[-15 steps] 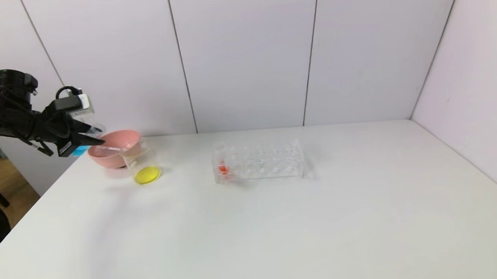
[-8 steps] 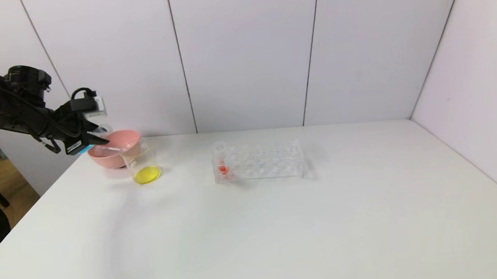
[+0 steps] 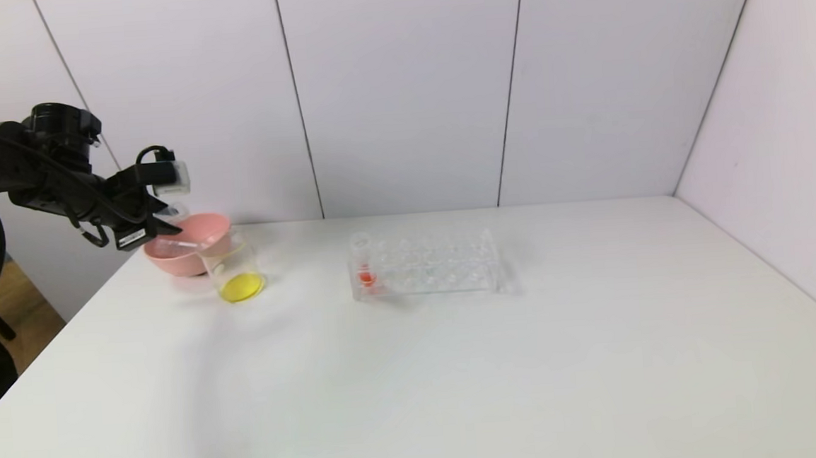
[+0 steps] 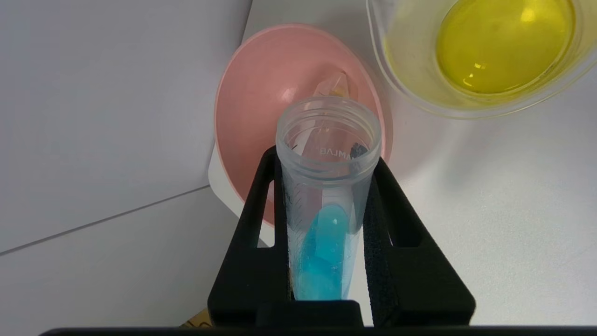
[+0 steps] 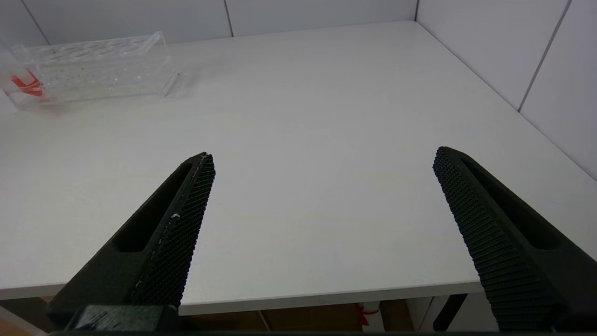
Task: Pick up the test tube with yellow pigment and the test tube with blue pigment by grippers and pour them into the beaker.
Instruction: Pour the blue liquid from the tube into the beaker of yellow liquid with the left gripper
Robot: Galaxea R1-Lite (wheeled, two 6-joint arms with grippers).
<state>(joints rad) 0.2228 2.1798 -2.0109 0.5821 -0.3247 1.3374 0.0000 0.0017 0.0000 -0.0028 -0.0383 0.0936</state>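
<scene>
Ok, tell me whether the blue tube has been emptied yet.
Not emptied. The test tube with blue pigment, clamped in the left claw, shows blue liquid inside, while the beaker holds only yellow.

Pink bowl (image 3: 186, 244) crowds beaker (image 3: 235, 271) at rear-left; rack (image 3: 424, 265) well apart.

Blue tube's (image 4: 322, 233) bottom behind left gripper (image 4: 326, 186).

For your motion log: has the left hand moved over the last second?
Yes. The left hand moved right, nearer the pink bowl.
</scene>
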